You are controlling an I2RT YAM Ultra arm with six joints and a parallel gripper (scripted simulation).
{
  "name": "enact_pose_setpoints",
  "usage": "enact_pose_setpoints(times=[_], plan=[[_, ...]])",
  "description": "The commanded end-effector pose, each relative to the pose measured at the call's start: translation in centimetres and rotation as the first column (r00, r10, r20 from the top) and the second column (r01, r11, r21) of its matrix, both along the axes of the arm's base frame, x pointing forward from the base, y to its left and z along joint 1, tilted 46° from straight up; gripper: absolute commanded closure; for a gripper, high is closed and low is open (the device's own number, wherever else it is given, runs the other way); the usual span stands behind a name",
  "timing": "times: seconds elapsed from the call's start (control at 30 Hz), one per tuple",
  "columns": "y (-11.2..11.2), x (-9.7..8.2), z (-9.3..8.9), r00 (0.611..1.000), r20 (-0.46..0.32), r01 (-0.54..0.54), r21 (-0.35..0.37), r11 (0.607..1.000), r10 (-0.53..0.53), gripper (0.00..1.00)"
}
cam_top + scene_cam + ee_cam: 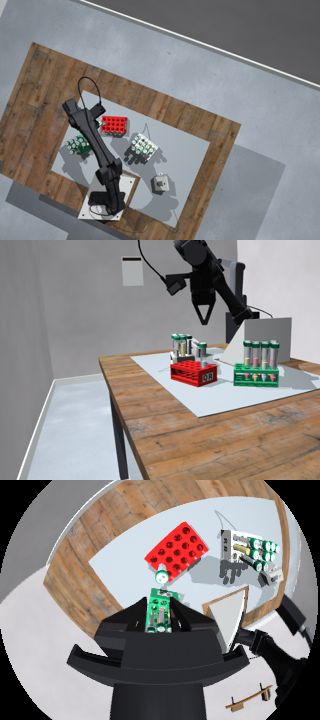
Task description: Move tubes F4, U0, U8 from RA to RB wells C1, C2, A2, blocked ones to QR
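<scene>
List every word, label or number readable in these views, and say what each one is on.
"QR": white label on the end of the red rack.
Wall sheet: a dark strip along the top, no readable text.
Tubes in the green rack and white rack: any labels are too small to read.
Button box: no readable text.

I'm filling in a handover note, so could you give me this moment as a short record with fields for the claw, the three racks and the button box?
claw: high above the bench mat, fingertips nearly together, holding nothing
red rack QR: one green-capped tube standing in a corner well, other wells open
green rack RA: several capped tubes upright
white rack RB: several capped tubes upright
button box: on the mat, apart from the racks
</scene>
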State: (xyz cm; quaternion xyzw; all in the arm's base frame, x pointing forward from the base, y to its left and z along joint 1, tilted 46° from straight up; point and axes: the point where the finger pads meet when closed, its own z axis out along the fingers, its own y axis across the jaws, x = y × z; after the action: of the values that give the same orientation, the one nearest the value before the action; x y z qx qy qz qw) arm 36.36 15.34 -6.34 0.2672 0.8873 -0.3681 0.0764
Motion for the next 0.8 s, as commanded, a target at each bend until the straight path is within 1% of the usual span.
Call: enact_pose_setpoints(times=[0.0, 0.07, 0.1, 0.13, 0.23, 0.27, 0.3, 0.33, 0.5, 0.6, 0.77], plan=[[0.5, 0.1, 1.1, 1.0, -0.018, -0.005, -0.035, 0.999, 0.004, 0.7], [0.2, 0.0, 0.9, 1.0, -0.018, -0.005, -0.035, 0.999, 0.004, 0.7], [0.9, 0.2, 0.8, 1.0, 0.003, -0.019, -0.032, 0.999, 0.019, 0.7], [0.7, 0.2, 0.7, 1.0, 0.003, -0.019, -0.033, 0.999, 0.019, 0.7], [-0.5, 0.4, 0.2, 1.0, 0.003, 0.0, -0.033, 0.999, 0.001, 0.7], [-1.4, -0.6, -0.4, 0.999, -0.033, -0.003, -0.057, 0.998, 0.001, 0.7], [-1.6, -0.7, 0.0, 0.999, -0.039, -0.008, -0.058, 0.998, 0.005, 0.7], [-1.3, 0.0, 0.4, 1.0, -0.002, -0.01, -0.028, 1.0, 0.01, 0.7], [-1.0, -0.3, -0.1, 1.0, -0.002, -0.03, -0.028, 0.999, 0.03, 0.7], [-1.2, -0.2, -0.6, 1.0, -0.002, -0.03, -0.029, 0.999, 0.03, 0.7], [-2.6, 0.1, -1.4, 1.0, -0.002, -0.01, -0.029, 1.0, 0.01, 0.7]])
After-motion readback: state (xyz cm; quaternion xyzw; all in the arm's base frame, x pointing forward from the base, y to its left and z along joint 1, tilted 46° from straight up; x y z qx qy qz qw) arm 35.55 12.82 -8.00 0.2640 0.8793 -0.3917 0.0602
